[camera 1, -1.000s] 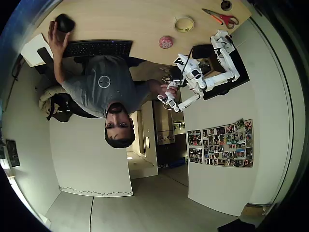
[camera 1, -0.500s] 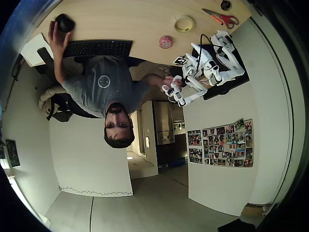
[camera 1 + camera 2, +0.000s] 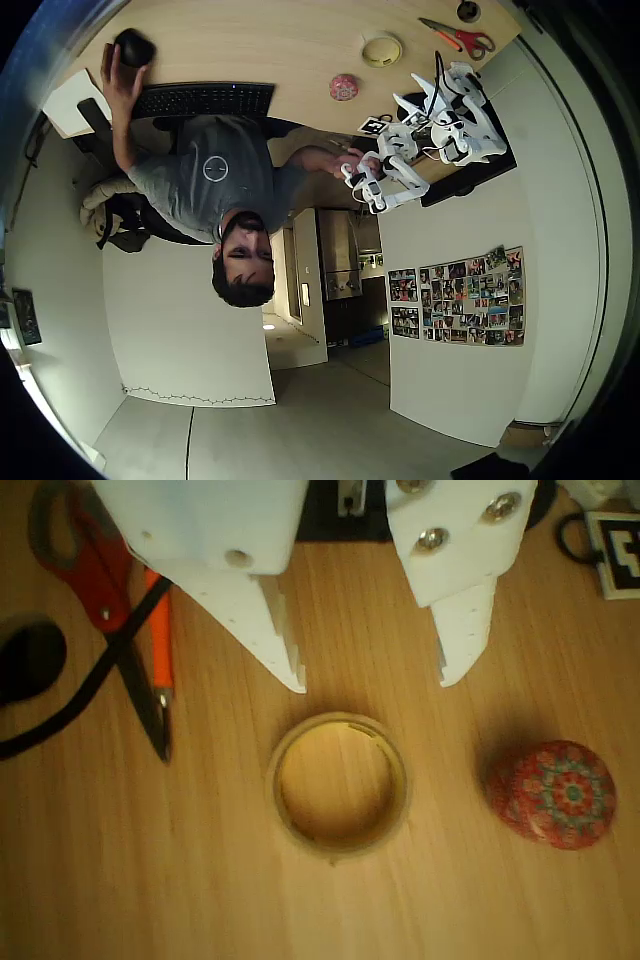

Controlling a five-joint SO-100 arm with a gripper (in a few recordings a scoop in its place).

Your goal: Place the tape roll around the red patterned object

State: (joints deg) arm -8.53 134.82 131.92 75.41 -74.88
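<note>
The tape roll (image 3: 338, 784) lies flat on the wooden worktop (image 3: 200, 880), a cream ring with a wide open hole through which the wood shows. In the wrist view it sits just below the jaws (image 3: 372, 675), whose two white fingers stand apart, one toward each side of the ring, with nothing between them and neither touching the tape. To the right of the ring in that view, near but clear of it, rests the red patterned object (image 3: 552, 793), a small round puck with a pale flower-like pattern on top. On the left lie the red-handled scissors (image 3: 110, 610), blades closed, and a small dark round object (image 3: 28, 658) sits at the left edge beside them.

In the overhead view the tape roll (image 3: 382, 49) lies between the scissors (image 3: 458, 38) and the red patterned object (image 3: 344, 87), the latter closer to the worktop's near edge. The white arm (image 3: 455, 115) reaches over that part of the worktop. A person (image 3: 215, 180) sits at the worktop with a dark keyboard (image 3: 203, 99) in front.
</note>
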